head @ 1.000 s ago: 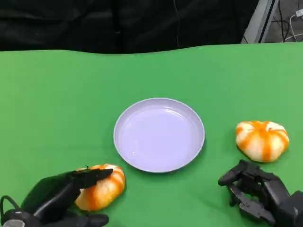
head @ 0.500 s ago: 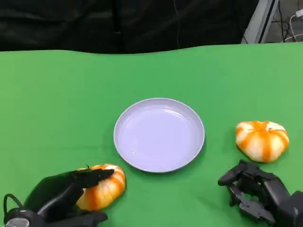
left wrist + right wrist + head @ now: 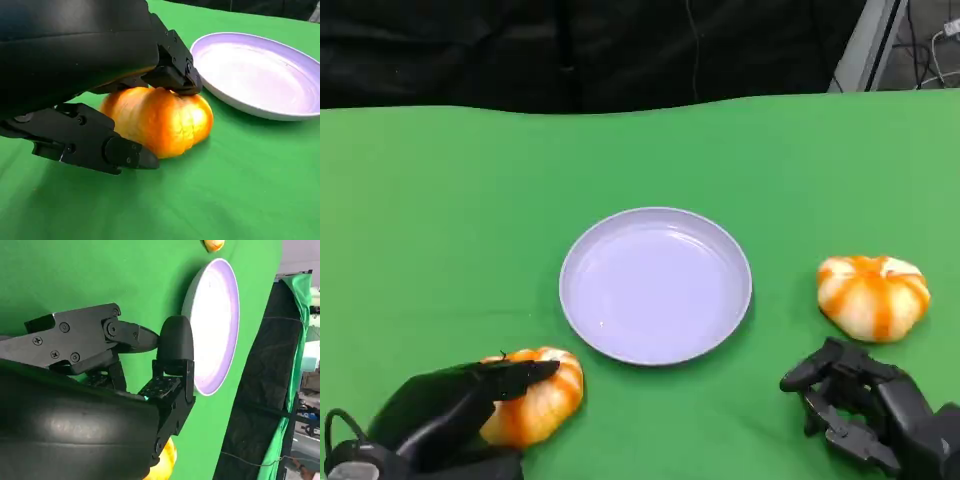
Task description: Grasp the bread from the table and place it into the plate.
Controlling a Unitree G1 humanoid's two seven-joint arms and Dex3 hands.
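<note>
Head view, read from left to right, starts with the left robot hand (image 3: 450, 415) low on the green tabletop (image 3: 440, 220), its fingers laid over the top of the near bread (image 3: 535, 395) while another finger lies along the tabletop beside the loaf's base. The left wrist view shows the same hand from close by: fingers (image 3: 172, 75) rest on the crown of the bread (image 3: 160, 120) and a lower finger (image 3: 100, 145) reaches under its side, so this robot hand is around the loaf but not yet closed on it, and the loaf appears to rest on the cloth. Just beyond its fingertips, ahead and toward the middle, sits the lilac plate (image 3: 656, 285), bare inside, with its rim close to the bread but not touching it. Further right, the right robot hand (image 3: 860, 405) rests on the tabletop with fingers curled in and nothing between them. A second bread (image 3: 874, 296) lies ahead of it, apart from its fingertips and untouched. As a judgement, the task is at its early stage: the left hand is around the near loaf, but the grasp, the lift, the short carry to the plate and the release are all still to do, and the second loaf has not been approached.
</note>
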